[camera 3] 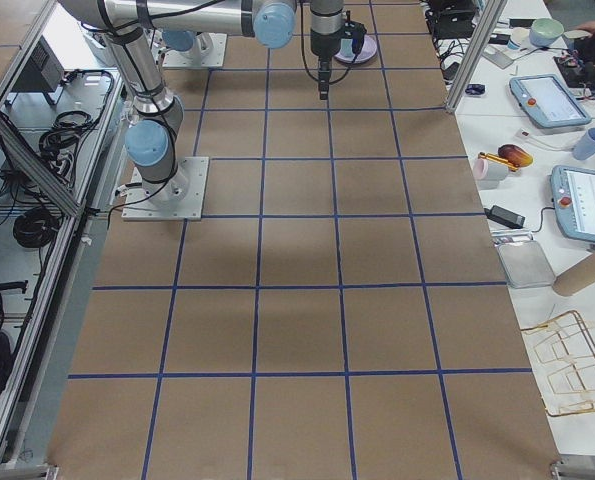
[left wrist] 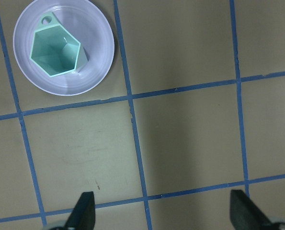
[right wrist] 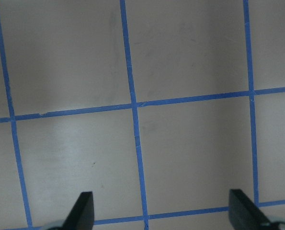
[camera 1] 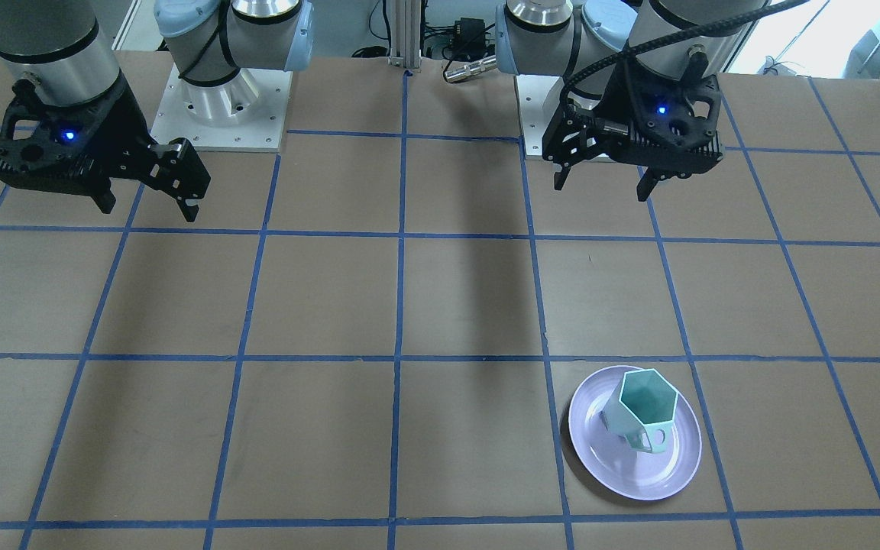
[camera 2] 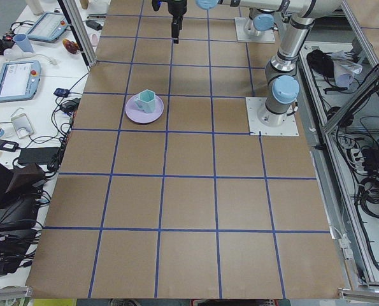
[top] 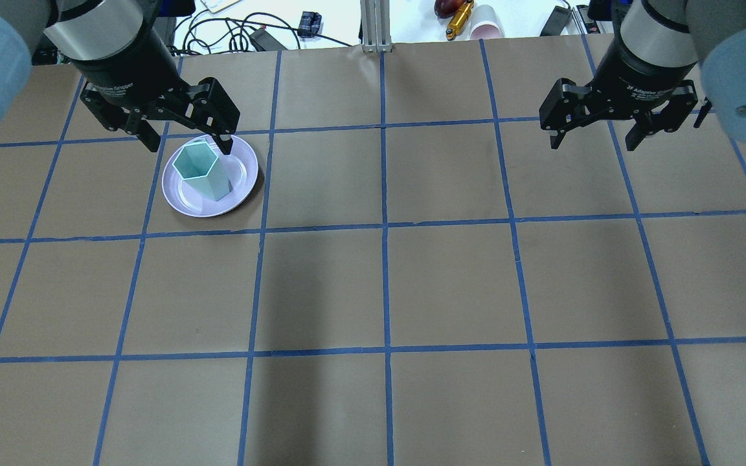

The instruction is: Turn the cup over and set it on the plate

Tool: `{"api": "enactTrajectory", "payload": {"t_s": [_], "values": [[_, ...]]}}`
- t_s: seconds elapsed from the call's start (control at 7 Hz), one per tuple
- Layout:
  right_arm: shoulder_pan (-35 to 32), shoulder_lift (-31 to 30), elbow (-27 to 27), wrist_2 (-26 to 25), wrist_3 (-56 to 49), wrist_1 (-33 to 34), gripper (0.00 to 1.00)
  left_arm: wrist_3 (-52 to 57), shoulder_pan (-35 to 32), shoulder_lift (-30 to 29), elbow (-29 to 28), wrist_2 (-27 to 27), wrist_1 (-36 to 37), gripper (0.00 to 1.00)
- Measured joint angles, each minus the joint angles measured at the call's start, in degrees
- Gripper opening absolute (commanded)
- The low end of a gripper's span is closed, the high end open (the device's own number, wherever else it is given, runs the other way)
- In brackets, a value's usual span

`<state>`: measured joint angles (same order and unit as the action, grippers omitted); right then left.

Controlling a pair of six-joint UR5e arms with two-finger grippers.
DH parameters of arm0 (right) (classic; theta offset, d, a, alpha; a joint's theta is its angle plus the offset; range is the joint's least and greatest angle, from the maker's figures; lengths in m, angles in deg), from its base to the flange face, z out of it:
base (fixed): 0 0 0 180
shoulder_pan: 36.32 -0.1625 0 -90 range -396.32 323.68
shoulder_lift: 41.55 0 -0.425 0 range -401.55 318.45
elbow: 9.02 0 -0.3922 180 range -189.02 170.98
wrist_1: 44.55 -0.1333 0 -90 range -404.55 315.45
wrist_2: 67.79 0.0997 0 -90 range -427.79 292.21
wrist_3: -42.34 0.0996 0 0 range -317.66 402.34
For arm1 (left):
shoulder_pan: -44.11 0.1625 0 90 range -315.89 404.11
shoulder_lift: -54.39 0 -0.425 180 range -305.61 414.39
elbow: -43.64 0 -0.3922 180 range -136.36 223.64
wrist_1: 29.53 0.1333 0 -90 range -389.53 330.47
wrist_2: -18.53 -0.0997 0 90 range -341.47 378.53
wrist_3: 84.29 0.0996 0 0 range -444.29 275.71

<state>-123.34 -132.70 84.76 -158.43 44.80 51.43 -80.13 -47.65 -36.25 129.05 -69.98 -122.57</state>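
Observation:
The pale mint-green faceted cup (camera 1: 642,409) stands upright on the lavender plate (camera 1: 623,473), its teal hexagonal mouth facing up. It also shows in the overhead view (top: 201,171) and at the upper left of the left wrist view (left wrist: 56,50), on the plate (left wrist: 94,67). My left gripper (camera 1: 602,187) is open and empty, raised above the table on the robot's side of the plate, apart from the cup. My right gripper (camera 1: 150,208) is open and empty, raised over the table's other half.
Brown table with blue tape grid (top: 386,291). The two arm bases (camera 1: 218,107) stand at the robot's edge. Tablets, cups and cables (camera 3: 567,120) lie on benches beyond the far table edge.

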Motion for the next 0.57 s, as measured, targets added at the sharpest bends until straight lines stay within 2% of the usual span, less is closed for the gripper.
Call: {"api": "enactTrajectory", "payload": {"t_s": [0.57], "values": [[0.0,0.0,0.0,-0.1,0.0,0.0,1.00,-1.9,0.5,-0.1,0.1,0.0,0.1,1.00]]}}
